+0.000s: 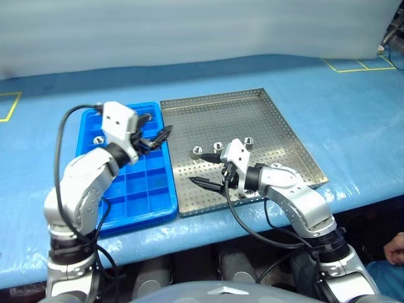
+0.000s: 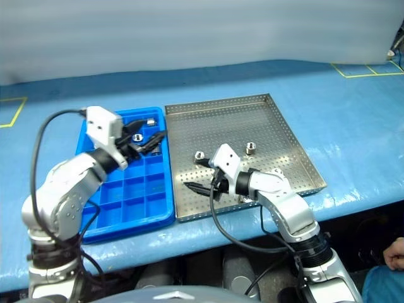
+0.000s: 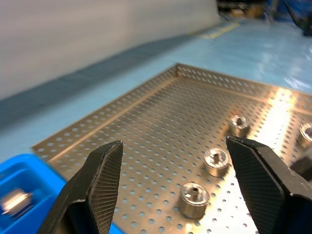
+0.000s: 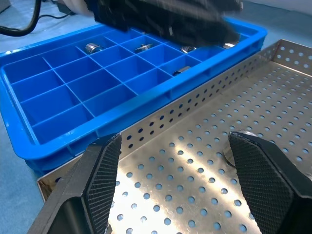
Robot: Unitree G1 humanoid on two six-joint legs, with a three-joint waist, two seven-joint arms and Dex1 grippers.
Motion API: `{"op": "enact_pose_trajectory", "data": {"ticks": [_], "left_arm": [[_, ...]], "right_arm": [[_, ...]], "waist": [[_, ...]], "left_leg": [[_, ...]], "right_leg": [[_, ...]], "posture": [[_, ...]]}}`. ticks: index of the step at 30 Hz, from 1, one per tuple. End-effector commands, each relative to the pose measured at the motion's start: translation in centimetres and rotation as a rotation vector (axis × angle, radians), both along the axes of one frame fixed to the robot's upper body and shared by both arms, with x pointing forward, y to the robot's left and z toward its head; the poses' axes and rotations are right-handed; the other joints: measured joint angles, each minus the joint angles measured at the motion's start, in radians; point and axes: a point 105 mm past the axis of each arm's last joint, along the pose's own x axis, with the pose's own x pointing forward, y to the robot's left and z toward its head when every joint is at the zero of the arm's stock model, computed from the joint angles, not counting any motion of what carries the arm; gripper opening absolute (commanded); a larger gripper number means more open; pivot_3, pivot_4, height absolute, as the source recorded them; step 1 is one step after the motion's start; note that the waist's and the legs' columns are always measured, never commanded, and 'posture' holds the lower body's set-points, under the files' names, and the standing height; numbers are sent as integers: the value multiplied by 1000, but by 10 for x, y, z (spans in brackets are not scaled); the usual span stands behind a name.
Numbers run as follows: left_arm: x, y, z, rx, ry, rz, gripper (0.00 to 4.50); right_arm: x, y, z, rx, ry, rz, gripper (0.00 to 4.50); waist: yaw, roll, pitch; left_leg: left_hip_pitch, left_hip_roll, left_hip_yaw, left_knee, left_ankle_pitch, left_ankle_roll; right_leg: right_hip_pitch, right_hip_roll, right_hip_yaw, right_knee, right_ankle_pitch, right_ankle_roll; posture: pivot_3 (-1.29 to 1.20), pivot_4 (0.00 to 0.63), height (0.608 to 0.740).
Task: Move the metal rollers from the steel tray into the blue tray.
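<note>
My left fingers (image 1: 165, 134) are apart & empty over the blue tray (image 1: 158, 208) edge, right fingers (image 1: 208, 170) wide, empty – metal rollers (image 1: 218, 147) sit in steel tray (image 1: 278, 120), w/ some already in blue.

On the table I count one steel tray (image 1: 265, 120) and one blue tray (image 1: 142, 196), with four metal rollers (image 3: 193, 200) visible on the steel one and at least five lying in the blue compartments.

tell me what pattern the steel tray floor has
Rows of small round holes across the steel tray; left wrist view shows it best.
</note>
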Motion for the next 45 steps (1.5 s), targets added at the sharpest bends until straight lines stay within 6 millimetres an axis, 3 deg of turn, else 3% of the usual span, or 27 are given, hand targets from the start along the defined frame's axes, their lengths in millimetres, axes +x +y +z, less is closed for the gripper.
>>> {"op": "enact_pose_trajectory", "data": {"ticks": [1, 11, 15, 17, 20, 25, 32, 35, 39, 45], "left_arm": [[11, -4, -12, 119, 2, -13, 3670], [11, -4, -12, 119, 2, -13, 3670], [32, 6, -46, 333, 33, 8, 3670], [34, 7, -48, 349, 29, 6, 3670], [35, 5, -67, 361, 79, 0, 3670], [36, 8, -73, 365, 96, 4, 3670], [39, 14, -77, 403, 98, 29, 3670], [39, 13, -74, 389, 95, 33, 3072], [37, 13, -68, 387, 74, 24, 1759], [39, 15, -60, 330, 66, 51, 1759]], "right_arm": [[-3, -1, 12, 16, -54, -13, 3700], [-3, -1, 12, 16, -54, -13, 3700], [-10, -6, 8, 43, -48, -79, 3700], [-11, -6, 8, 45, -48, -85, 3700], [-10, -4, 6, 39, -42, -76, 3700], [-9, -2, 5, 30, -43, -74, 3700], [-8, -2, 5, 31, -45, -84, 3700], [-7, -3, 5, 32, -47, -89, 3700], [-5, -3, 5, 33, -50, -94, 3700], [-4, 0, 4, 29, -48, -89, 3700]], "waist": [[0, 0, 0], [-10, 0, 0], [-32, 1, 0], [-61, 1, 0], [-101, 1, 0], [-147, 2, 0], [-158, 2, 0], [-158, 2, 0], [-160, 2, 0], [-160, 2, 0]], "left_leg": [[0, 0, 0, 0, 0, 0], [0, 0, 0, 0, 0, 0], [-3, 1, -3, -1, 0, 0], [-2, -1, -2, 0, 0, 0], [-2, 1, -2, 0, 0, 1], [-2, 3, -2, -2, 0, 0], [-2, 2, -2, -1, 0, 0], [-2, 2, -2, -1, 0, 1], [-2, 3, -2, -1, 0, 1], [-3, 3, -2, -2, 0, 1]], "right_leg": [[0, 0, 0, 0, 0, 0], [0, 0, 0, 0, 0, 0], [0, 0, 0, -1, 1, 7], [0, -1, 1, -1, -2, 2], [-1, -2, 2, -1, 0, 5], [-2, -1, 2, 0, 2, 9], [-1, -2, 4, 0, 3, 10], [-1, -2, 4, 0, 3, 11], [-2, -2, 4, 0, 3, 10], [-3, -2, 4, 0, 3, 10]], "posture": [[-279, 150, 740], [-279, 150, 740], [-362, 150, 740], [-362, 150, 740], [-357, 150, 740], [-342, 150, 740], [-341, 150, 740], [-342, 150, 740], [-338, 150, 740], [-334, 150, 740]]}}
